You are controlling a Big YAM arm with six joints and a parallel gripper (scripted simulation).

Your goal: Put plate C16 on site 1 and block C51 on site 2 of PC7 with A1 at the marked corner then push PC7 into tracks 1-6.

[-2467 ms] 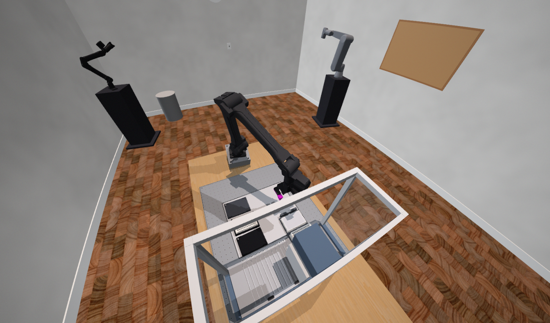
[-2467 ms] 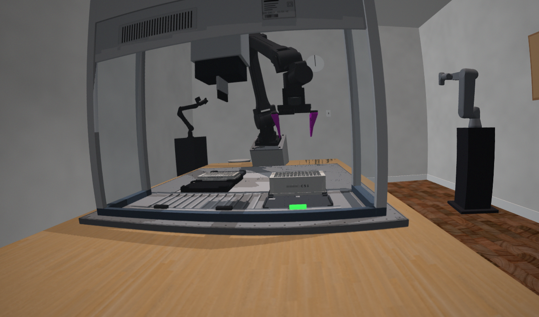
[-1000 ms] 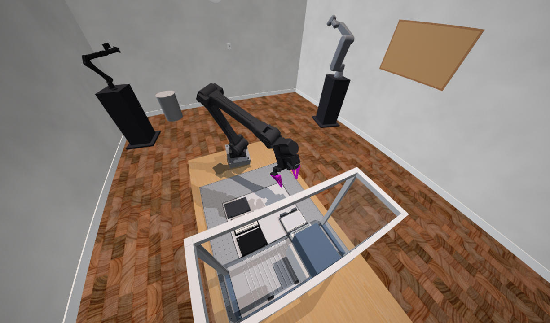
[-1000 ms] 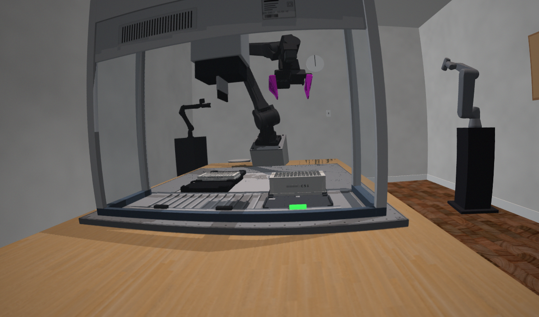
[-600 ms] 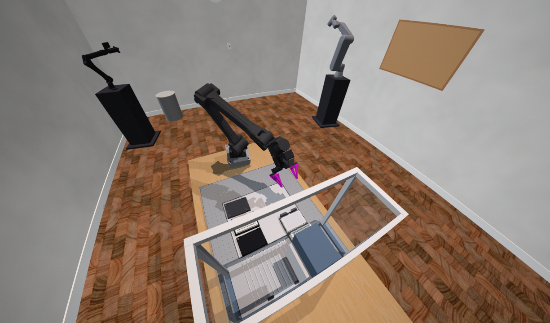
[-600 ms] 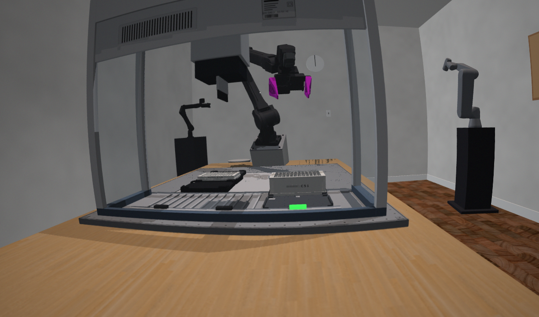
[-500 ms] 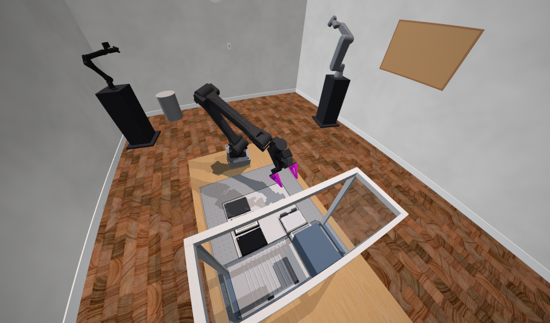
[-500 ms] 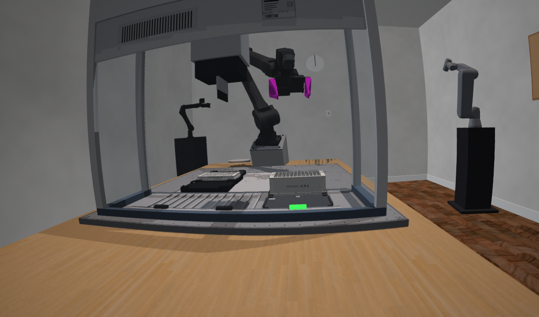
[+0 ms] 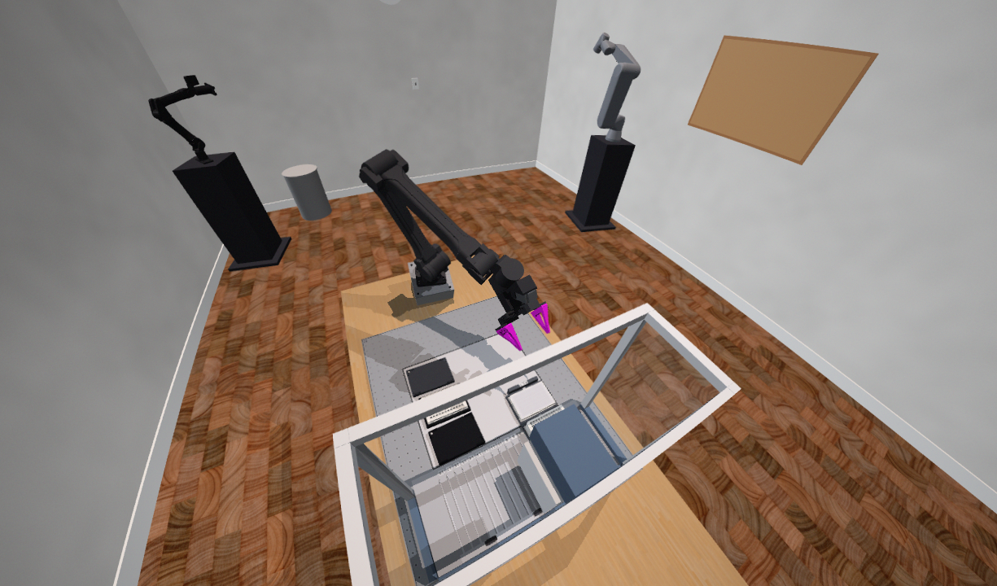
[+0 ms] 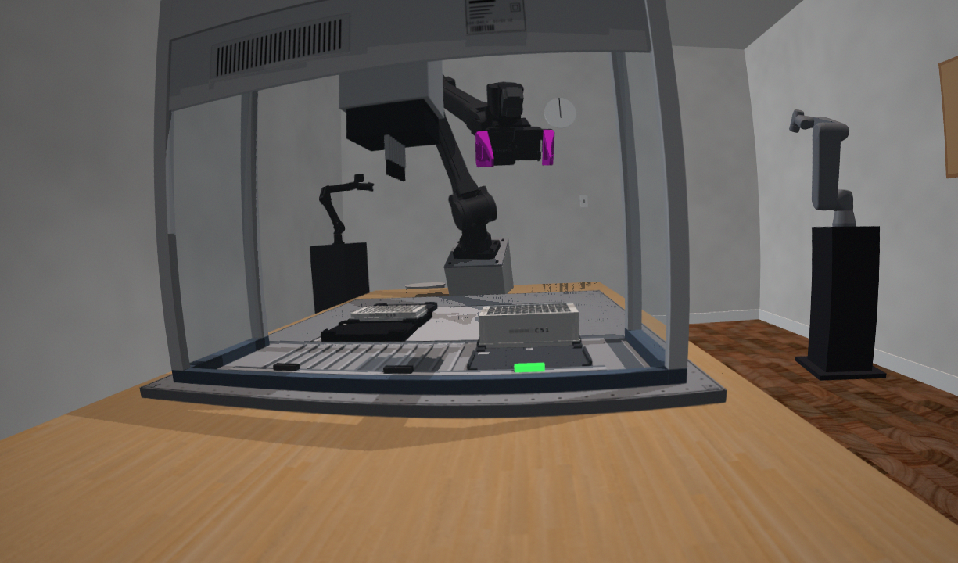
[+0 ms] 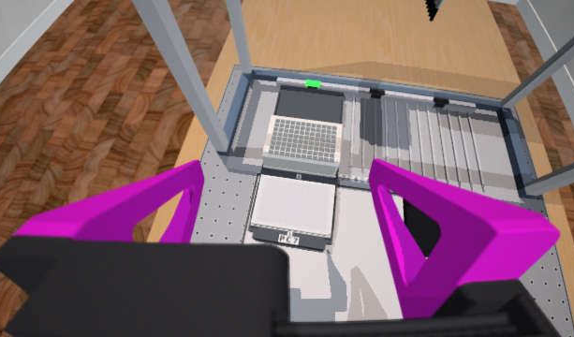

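Observation:
My gripper (image 11: 286, 168) is open and empty, high above the apron (image 10: 515, 148), on the handle side of carrier PC7 (image 11: 288, 239). The carrier lies in the leftmost tracks, as the wrist view shows them. The white 384-well plate (image 11: 293, 206) sits on the site next to the handle and also shows in the top view (image 9: 531, 399). The deep-well block C51 (image 11: 304, 140) sits on the middle site (image 10: 529, 323). The far site (image 11: 310, 105) is bare and dark. A green lamp (image 11: 312, 83) is lit behind the carrier (image 10: 529, 367).
The 96-well plate (image 10: 391, 311) rests on the middle nest; the black nests (image 9: 428, 377) (image 9: 454, 437) on either side are bare. The enclosure's posts (image 11: 183, 80) and white top frame (image 9: 531, 364) stand close ahead of the gripper. Bare rails (image 11: 436, 136) fill the rest.

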